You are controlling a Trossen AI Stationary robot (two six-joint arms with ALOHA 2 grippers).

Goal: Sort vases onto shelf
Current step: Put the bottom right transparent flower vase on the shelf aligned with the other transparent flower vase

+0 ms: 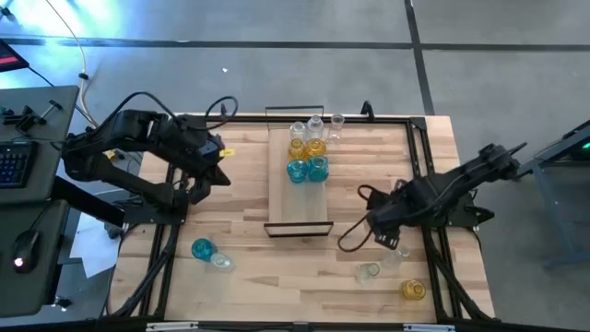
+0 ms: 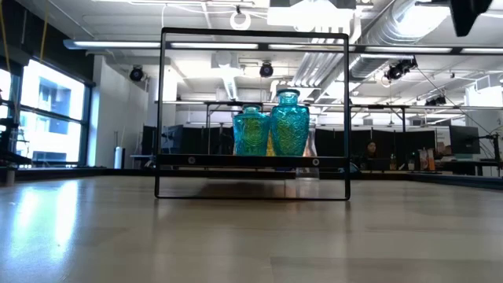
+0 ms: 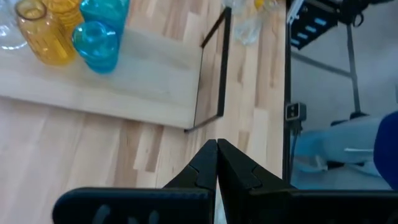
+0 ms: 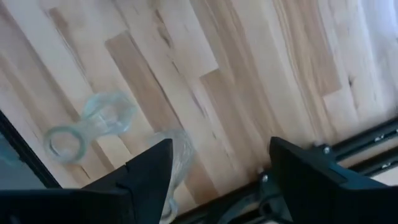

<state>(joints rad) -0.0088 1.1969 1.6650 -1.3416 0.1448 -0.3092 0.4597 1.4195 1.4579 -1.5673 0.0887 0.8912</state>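
The light-wood shelf lies flat at the table's middle. Several vases stand on its far end: clear, amber and teal. Loose vases sit on the table: a teal one and a clear one near left, and two clear ones and an amber one near right. My right gripper hangs open, pointing down, above the near-right clear vases, one of them beside a finger. My left gripper is shut, left of the shelf and holding nothing.
A black metal frame runs along the table's edges. The shelf's near half is bare board, ending in its thin black end frame. Bare tabletop lies between the shelf and both arms.
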